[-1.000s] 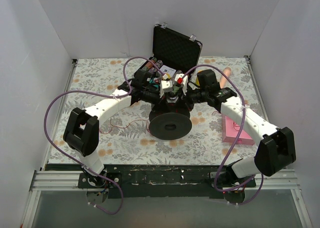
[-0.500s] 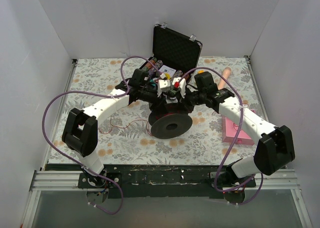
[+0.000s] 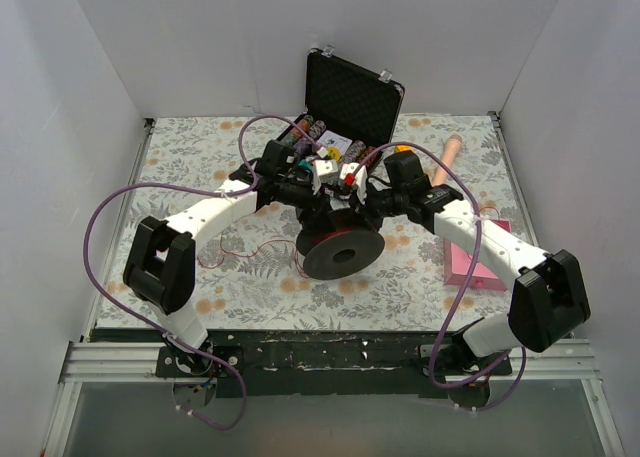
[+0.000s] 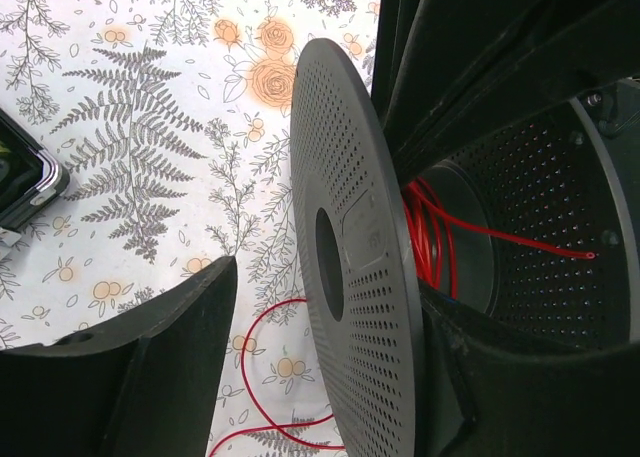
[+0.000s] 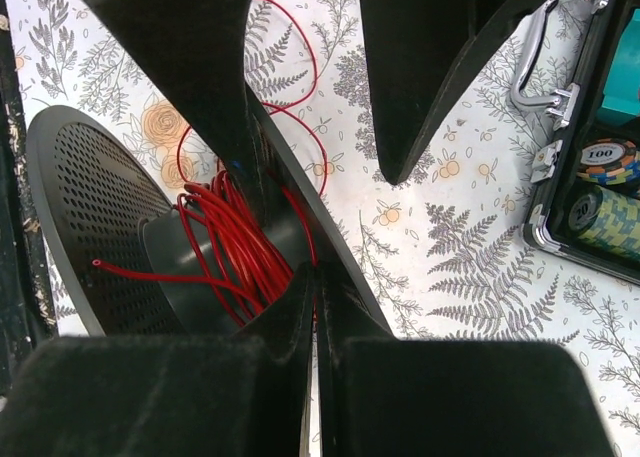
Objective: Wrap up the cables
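Observation:
A black perforated spool (image 3: 340,249) stands in the middle of the table, and the thin red cable (image 5: 235,242) is wound in several turns on its hub. Its free end sticks out between the flanges. A loose stretch of cable (image 4: 250,377) lies looped on the cloth left of the spool (image 3: 245,249). My left gripper (image 4: 330,297) is open, one finger on each side of the back flange. My right gripper (image 5: 313,277) is shut on the cable where it leaves the hub. Both grippers meet over the spool's top (image 3: 338,192).
An open black case (image 3: 350,102) holding poker chips (image 5: 605,192) stands behind the spool. A pink pad (image 3: 475,259) lies at the right, with a tan handle (image 3: 447,157) beyond it. White walls close in the floral cloth on three sides.
My left gripper has gone from shut to open around the flange. The right arm has shifted a little down, staying shut.

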Robot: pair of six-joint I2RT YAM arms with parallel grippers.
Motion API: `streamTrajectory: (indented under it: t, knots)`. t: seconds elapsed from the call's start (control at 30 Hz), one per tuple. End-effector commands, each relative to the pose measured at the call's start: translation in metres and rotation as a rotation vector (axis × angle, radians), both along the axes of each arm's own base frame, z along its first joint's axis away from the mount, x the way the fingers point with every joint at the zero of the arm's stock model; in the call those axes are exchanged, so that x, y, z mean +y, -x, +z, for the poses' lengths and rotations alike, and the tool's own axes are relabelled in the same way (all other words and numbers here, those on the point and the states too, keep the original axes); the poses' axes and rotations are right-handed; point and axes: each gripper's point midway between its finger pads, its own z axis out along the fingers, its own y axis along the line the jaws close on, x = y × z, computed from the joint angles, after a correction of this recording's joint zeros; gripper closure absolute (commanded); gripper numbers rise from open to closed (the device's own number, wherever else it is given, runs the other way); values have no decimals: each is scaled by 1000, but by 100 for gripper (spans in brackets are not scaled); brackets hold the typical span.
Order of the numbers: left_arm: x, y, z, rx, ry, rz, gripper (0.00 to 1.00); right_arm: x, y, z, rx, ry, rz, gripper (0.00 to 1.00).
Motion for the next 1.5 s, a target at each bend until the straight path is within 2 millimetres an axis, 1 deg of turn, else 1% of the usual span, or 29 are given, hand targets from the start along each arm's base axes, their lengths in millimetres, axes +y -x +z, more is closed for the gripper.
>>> streamTrajectory:
  t: [0.0,0.1,0.17,0.23,0.3,0.37,0.43,0.53,0.6,0.67,0.73,0.83,0.9,1.0,1.13,1.2,1.33,1.4,1.47]
  knots:
    - [-7,20,18,-27,37,-42,39,21,11,7,-46,-49,88,99]
    - [-7,22,14,-23,31,-37,35,27,8,4,-14,-51,63,99]
    - [-8,18,12,-27,24,-5,36,30,5,6,-8,-67,51,99]
    - [-8,14,10,-41,15,11,40,33,6,9,0,-96,42,99]
    - [-6,14,5,-49,-2,18,41,36,5,12,3,-115,29,99]
    - [-5,15,2,-51,-10,17,41,37,3,13,20,-123,18,99]
    - [-6,18,1,-47,-4,4,38,39,3,13,34,-127,15,99]
    - [-6,29,7,-9,40,-39,33,37,4,10,34,-127,11,99]
    - [-1,36,20,59,125,-80,29,34,6,8,33,-126,12,99]
    - [9,31,33,91,214,-94,26,31,8,9,24,-129,15,99]
    - [11,23,32,18,202,-80,25,28,10,8,19,-130,17,99]
    - [9,28,36,15,221,-108,23,28,11,6,30,-127,20,99]
    - [9,35,36,25,235,-129,19,30,10,5,45,-123,22,99]
    - [13,40,47,-6,245,-126,14,32,11,6,60,-131,32,99]
    - [14,30,61,-66,222,-82,9,31,12,6,64,-136,22,99]
    - [15,24,58,-94,201,-63,8,31,12,5,71,-135,19,99]
    - [9,16,34,-189,105,-29,9,31,16,9,73,-144,30,99]
    - [4,17,24,-206,81,-28,11,30,17,9,67,-140,31,99]
    - [0,13,23,-225,90,-16,17,30,18,11,61,-139,38,99]
